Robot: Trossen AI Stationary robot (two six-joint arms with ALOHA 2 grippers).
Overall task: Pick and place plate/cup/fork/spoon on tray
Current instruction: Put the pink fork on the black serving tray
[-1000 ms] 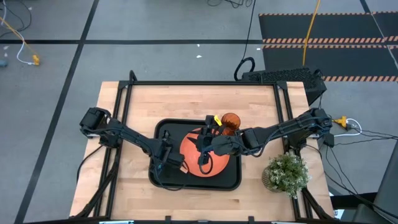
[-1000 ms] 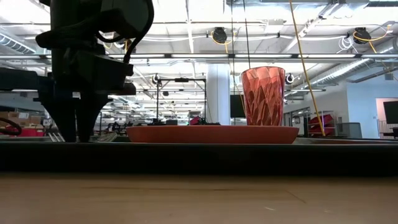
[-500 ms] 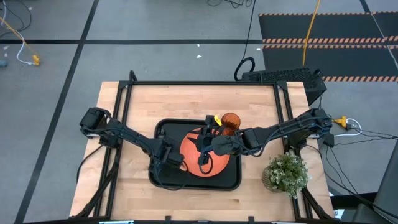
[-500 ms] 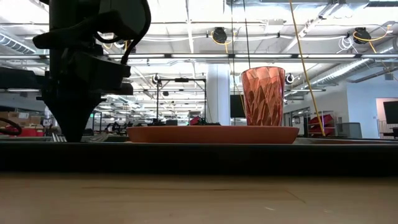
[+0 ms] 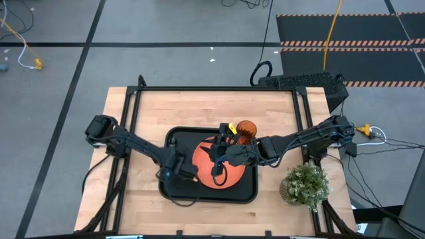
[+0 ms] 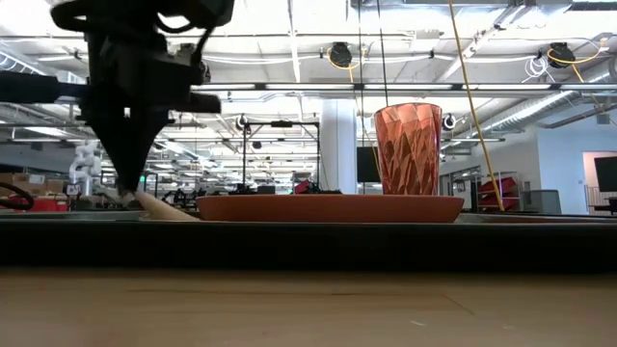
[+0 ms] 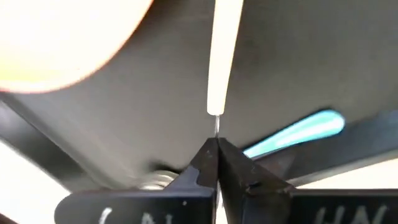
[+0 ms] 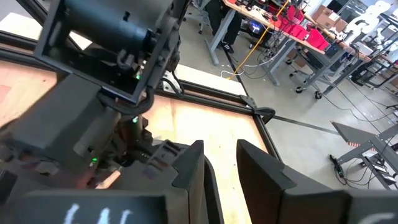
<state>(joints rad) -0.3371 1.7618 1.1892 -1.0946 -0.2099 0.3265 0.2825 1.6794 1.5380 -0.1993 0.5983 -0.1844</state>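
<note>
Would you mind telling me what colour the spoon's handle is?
Bright blue; the spoon handle shows best in the left wrist view, lying on the black tray.

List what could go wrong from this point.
1. The left gripper pinches the fork by its thin metal neck with its very tips; the tilted fork may swivel or slip.
2. The handle end hangs low beside the plate and the spoon; a sideways move could knock them.
3. The right gripper waits over the plate, close by; the arms might collide.
</note>
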